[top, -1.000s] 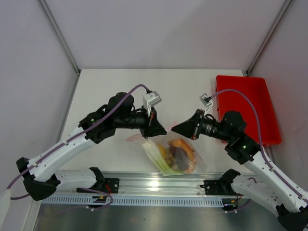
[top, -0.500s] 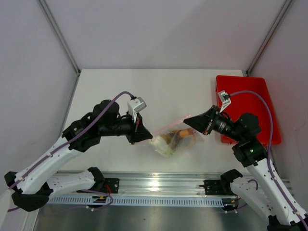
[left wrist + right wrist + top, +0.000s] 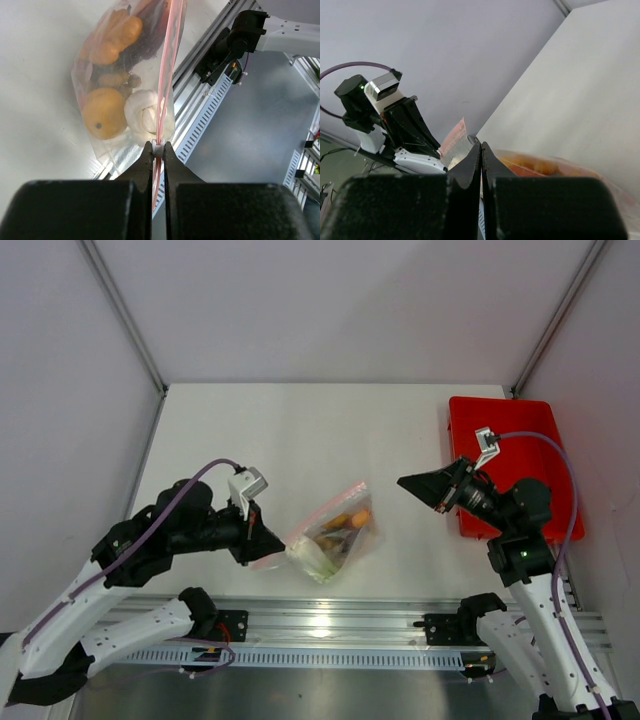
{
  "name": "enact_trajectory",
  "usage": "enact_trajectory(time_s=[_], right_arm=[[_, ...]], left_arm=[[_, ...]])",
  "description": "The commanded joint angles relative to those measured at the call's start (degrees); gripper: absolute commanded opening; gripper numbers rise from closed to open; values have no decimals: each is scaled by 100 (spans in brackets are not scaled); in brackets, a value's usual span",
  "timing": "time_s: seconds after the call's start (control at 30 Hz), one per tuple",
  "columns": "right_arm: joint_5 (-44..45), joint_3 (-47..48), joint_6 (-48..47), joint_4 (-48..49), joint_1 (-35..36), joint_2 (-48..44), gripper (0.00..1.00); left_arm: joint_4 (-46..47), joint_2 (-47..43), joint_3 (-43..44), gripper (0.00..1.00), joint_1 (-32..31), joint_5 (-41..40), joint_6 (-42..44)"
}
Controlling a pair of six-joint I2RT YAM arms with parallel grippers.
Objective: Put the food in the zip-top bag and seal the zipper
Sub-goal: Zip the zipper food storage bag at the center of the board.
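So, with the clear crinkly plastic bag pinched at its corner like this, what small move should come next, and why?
Probably open the right gripper and bring it over to the clear crinkly plastic bag. The toy food is inside, the pinkish-red zipper strip looks pressed into one closed line, and the right gripper, shut on nothing, is clear of it.

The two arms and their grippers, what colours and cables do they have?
The left arm and right arm have white links with black joints. A purple cable runs along each. The left gripper and right gripper are black, with tapered fingers.
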Motion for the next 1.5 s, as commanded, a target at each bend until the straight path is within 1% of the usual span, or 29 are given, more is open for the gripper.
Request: enact_trajectory(time_s=[0.0, 0.03, 0.1, 0.13, 0.17, 0.2, 0.23, 0.27, 0.3, 0.33, 0.37, 0.43, 0.47, 0.5, 0.53, 0.57, 0.6, 0.63, 0.7, 0.73, 0.8, 0.9, 1.0, 1.03, 1.2, 1.33, 1.37, 1.43, 1.47], right_arm=[[-431, 12, 39, 554, -3, 132, 0], [-746, 73, -101, 477, -3, 220, 0], [-1038, 389, -539, 127, 32, 483, 0], [-1387, 529, -1038, -41, 75, 571, 9], [-1495, 922, -1347, -695, 111, 772, 23], [-1548, 1117, -1655, -980, 172, 879, 36], [-1653, 1328, -2250, -1531, 312, 993, 53], [-1628, 1530, -2534, -1772, 409, 1116, 59], [-1602, 1950, -2807, -2009, 506, 1369, 62], [-1523, 2172, -3088, -2229, 602, 1494, 66], [-1462, 2365, -3569, -2405, 838, 1599, 69], [-1365, 2980, -4037, -2827, 1129, 1976, 73], [-1251, 3226, -4492, -2985, 1496, 2144, 75], [-1094, 3533, -4740, -3509, 1717, 2337, 75], [-796, 4180, -4943, -3801, 1946, 2774, 75], [-680, 4465, -5232, -4083, 2183, 2987, 75], [-601, 4703, -5609, -4486, 2612, 3180, 75], [-530, 5071, -5770, -4655, 2790, 3539, 74], [-529, 5354, -6164, -5156, 3194, 3858, 70], [-538, 5530, -6245, -5384, 3274, 4111, 69], [-538, 5601, -6386, -5509, 3520, 4289, 65], [-538, 5488, -6395, -5457, 3731, 4404, 63], [-556, 5216, -6317, -5325, 3811, 4422, 61], [-573, 5163, -6290, -5290, 3855, 4430, 57], [-609, 4882, -6193, -5132, 3934, 4343, 49], [-504, 4793, -6123, -5052, 3970, 4369, 46], [-442, 4784, -6097, -5044, 3978, 4378, 44], [-389, 4793, -6070, -5000, 3978, 4413, 37], [-389, 4793, -6053, -4982, 3987, 4430, 32]], left_arm=[[-73, -328, -171, 1, 43, -21, -297], [-55, -328, -198, 1, 52, -3, -306], [-11, -206, -111, 1, 52, 110, -236], [7, -162, -58, 1, 43, 146, -210], [77, -118, 38, 1, 52, 181, -166], [103, -39, 100, 1, 52, 234, -122], [130, 5, 170, 1, 52, 313, -61], [130, 49, 171, 0, 52, 331, -34], [130, 128, 267, 0, 52, 357, -16], [130, 172, 285, 0, 52, 392, 1], [130, 216, 311, 1, 52, 410, 45], [139, 287, 364, 1, 52, 462, 72], [165, 304, 373, 1, 52, 489, 72], [174, 313, 373, 1, 52, 507, 63], [200, 339, 356, 0, 52, 524, 72], [200, 348, 373, 1, 52, 542, 63], [200, 357, 382, 1, 52, 542, 72], [209, 357, 399, 1, 52, 542, 89], [209, 357, 417, 1, 52, 551, 98], [209, 331, 443, 1, 52, 568, 98], [218, 322, 435, 1, 52, 577, 107], [227, 287, 417, 1, 52, 586, 125], [244, 252, 408, 1, 52, 586, 142], [253, 243, 417, 0, 52, 586, 142], [253, 217, 400, 1, 52, 559, 151], [271, 173, 391, 1, 52, 586, 151], [271, 164, 391, 1, 52, 586, 142], [279, 155, 382, 1, 52, 595, 116], [279, 129, 365, 1, 52, 603, 116]])
